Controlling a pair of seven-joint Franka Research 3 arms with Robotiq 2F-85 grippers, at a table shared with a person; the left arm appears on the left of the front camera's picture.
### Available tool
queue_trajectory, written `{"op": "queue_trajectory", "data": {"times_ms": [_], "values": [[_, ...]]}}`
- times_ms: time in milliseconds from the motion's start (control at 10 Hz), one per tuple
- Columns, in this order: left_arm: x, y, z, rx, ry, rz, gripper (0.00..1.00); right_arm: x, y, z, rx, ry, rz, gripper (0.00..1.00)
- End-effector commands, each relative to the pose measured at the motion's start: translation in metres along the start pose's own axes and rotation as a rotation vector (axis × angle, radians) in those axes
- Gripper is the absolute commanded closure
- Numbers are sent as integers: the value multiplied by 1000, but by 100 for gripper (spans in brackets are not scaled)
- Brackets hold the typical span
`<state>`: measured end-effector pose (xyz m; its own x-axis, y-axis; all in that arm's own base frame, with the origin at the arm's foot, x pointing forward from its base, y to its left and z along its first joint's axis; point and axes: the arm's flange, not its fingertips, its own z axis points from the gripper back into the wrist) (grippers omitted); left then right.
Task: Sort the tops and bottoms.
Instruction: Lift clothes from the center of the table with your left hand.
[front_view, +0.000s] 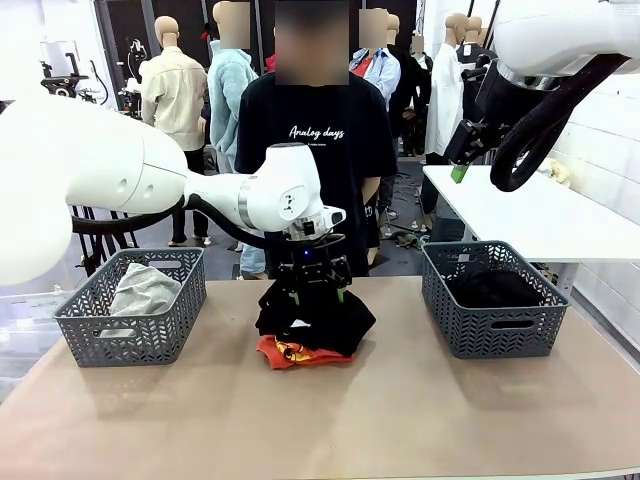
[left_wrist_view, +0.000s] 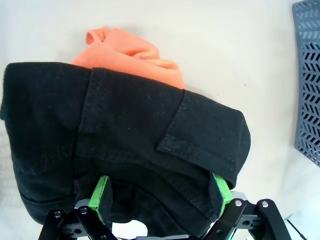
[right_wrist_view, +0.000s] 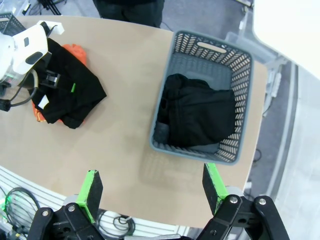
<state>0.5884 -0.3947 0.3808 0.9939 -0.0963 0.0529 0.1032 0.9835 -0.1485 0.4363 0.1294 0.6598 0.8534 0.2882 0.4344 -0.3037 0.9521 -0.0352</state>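
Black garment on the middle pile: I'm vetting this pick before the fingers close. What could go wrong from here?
1. The open left fingers straddle a thick fold of the black garment; closing might catch only one layer, so it could unfold and drag.
2. The orange top lies right underneath and may be pulled along towards the right basket, which holds black clothing.

The person's black T-shirt (front_view: 330, 165) reads "Analog days" (white script).

The left gripper (left_wrist_view: 161, 191) stands wide astride the black garment (left_wrist_view: 125, 135), perhaps touching it, with the orange-red top (left_wrist_view: 131, 52) beneath.
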Motion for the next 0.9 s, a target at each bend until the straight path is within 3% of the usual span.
{"op": "queue_trajectory", "data": {"times_ms": [0, 100, 600, 800], "values": [[7, -4, -7, 13, 12, -39, 0, -2, -1, 1, -1, 9, -5, 0], [8, -3, -8, 17, 10, -47, 0, -2, -1, 1, -1, 9, -5, 0], [9, -8, -10, 67, 43, -74, 99, -2, -1, 1, -1, 9, -5, 0], [8, -8, -10, 90, 56, -77, 100, -2, -1, 1, -1, 9, -5, 0]]}}
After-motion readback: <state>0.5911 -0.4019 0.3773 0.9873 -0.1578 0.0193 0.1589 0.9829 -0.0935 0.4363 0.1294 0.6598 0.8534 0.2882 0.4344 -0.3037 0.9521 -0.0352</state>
